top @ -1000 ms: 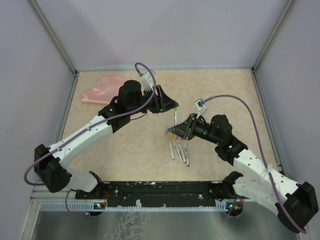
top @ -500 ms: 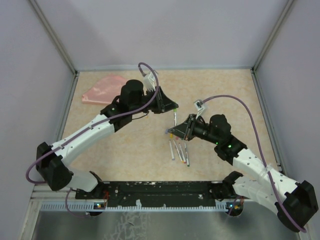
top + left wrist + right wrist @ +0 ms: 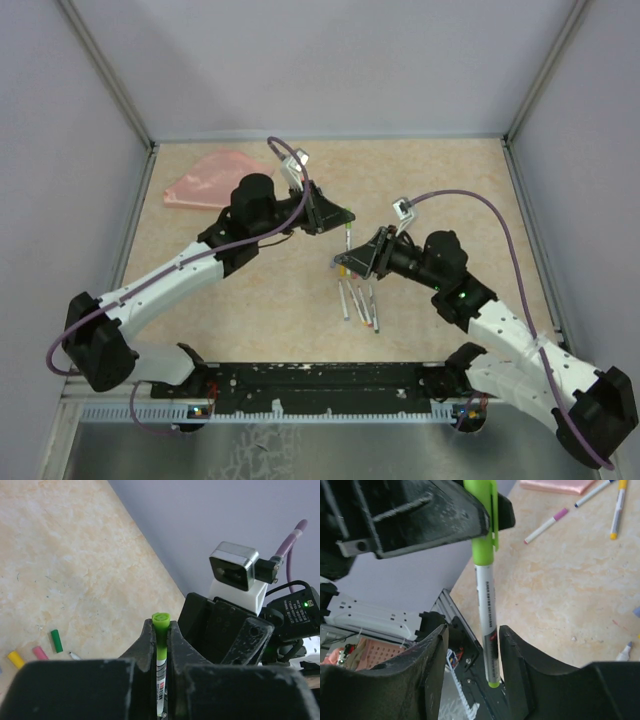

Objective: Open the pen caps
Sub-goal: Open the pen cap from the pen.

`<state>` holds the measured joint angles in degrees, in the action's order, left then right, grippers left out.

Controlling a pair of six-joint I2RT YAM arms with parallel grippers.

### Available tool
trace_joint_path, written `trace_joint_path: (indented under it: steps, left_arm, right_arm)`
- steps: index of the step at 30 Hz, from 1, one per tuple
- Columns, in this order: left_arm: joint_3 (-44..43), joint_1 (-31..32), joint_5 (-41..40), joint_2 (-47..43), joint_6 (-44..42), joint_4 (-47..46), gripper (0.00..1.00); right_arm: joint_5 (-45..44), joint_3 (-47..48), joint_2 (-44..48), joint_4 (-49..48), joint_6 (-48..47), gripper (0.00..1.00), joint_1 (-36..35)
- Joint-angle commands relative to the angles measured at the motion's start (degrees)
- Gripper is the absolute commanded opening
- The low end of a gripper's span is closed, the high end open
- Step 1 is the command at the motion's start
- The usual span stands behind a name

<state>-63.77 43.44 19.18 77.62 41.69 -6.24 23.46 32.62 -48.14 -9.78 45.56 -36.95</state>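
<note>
My left fingers are clamped on the green cap, holding the pen up off the worktop. Its white barrel hangs between my right fingers, which stand apart on either side of it. I judge the step to be pulling this cap: next I should close the right pair on the barrel and draw straight along the pen's axis. Loose caps in green, pink and yellow lie on the worktop with the other pens. The surface is mottled beige, with a pink pouch at the far left and pale lilac walls around it.
</note>
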Motion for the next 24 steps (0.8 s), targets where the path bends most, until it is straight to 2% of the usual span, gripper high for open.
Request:
trace_joint_path:
  steps: [1,7,11,14,17,18,21,24]
  left_arm:
    - [3.9,-1.4,3.9,-3.8,2.6,-12.9,0.00]
    - [8.2,-2.4,7.7,-5.0,7.0,-23.9,0.00]
    - [8.4,-2.4,9.4,-4.8,8.2,-26.7,0.00]
    - [8.6,-2.4,9.7,-4.6,8.6,-27.1,0.00]
    - [8.7,-2.5,9.5,-4.7,8.9,-27.0,0.00]
    - [8.5,-2.4,9.3,-4.7,8.9,-26.7,0.02]
    - [7.8,-2.5,8.7,-4.8,8.2,-24.4,0.15]
    - [6.9,-2.4,8.2,-4.9,6.8,-21.3,0.24]
  right_arm:
    - [-0.7,-0.7,2.9,-9.2,3.9,0.47,-0.2]
    - [0.4,-2.5,2.9,-15.6,7.8,0.48,-0.2]
    - [1.5,-2.4,2.2,-17.8,9.0,0.43,-0.1]
    - [2.2,-2.1,1.7,-18.8,9.2,0.28,-0.2]
    - [2.7,-1.6,1.3,-18.6,8.8,0.05,-0.2]
    - [2.8,-1.5,1.2,-18.4,8.7,0.00,-0.2]
    - [2.8,-1.0,1.4,-17.0,7.8,0.00,-0.2]
    - [2.7,0.1,1.6,-14.5,6.0,0.00,-0.2]
